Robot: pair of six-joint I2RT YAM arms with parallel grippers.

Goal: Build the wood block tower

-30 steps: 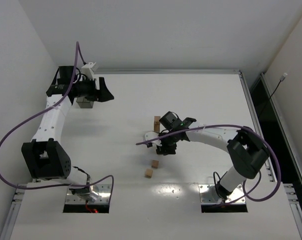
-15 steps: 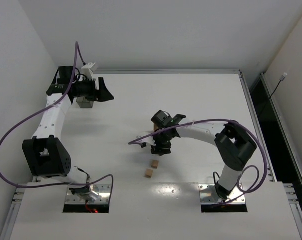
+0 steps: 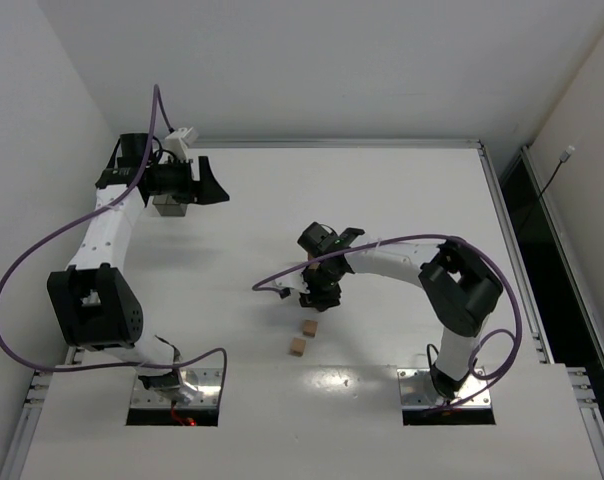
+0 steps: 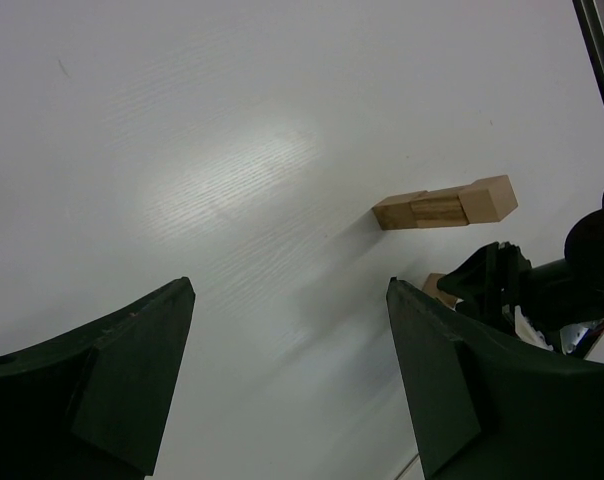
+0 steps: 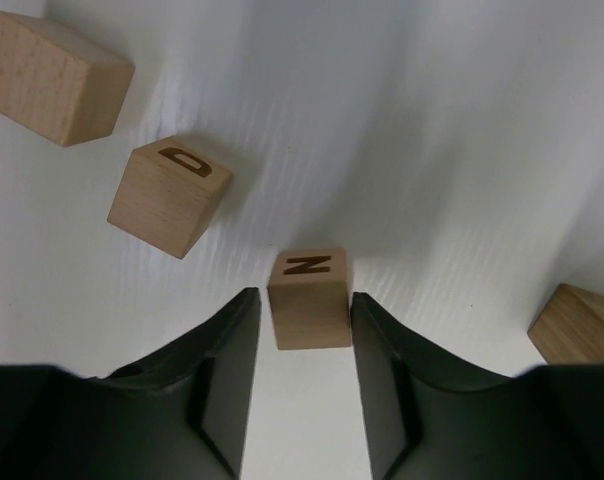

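1. My left hand [image 4: 290, 295] hangs at the far left of the white counter [image 4: 162, 110]. Its fingers are spread wide with nothing between them. The only danger I see is swinging it inward while the other arm works.
2. Two loose light tan wooden cubes lie apart on the counter, left of the right hand's fingers. One is plain [image 5: 54, 77] and one is stamped D [image 5: 170, 197]. If I lift at a slant, the left finger could clip the D cube and shove it off.
3. The right hand [image 5: 304, 300] is narrow, its fingers bracketing the tan wooden cube stamped N [image 5: 308, 285], which sits on the counter. The gaps are hairline, so I cannot tell whether the pads are pressing. The cube sits near the fingertips, and a shallow bite could let it pivot or pop free on the lift.
4. The tower [image 4: 442, 205], a slim column of about three tan cubes, stands near that hand. A careless swing could topple it, as could setting a cube down off-centre.
5. The tower's base is near the right finger. I think a sideways drift would nudge it.
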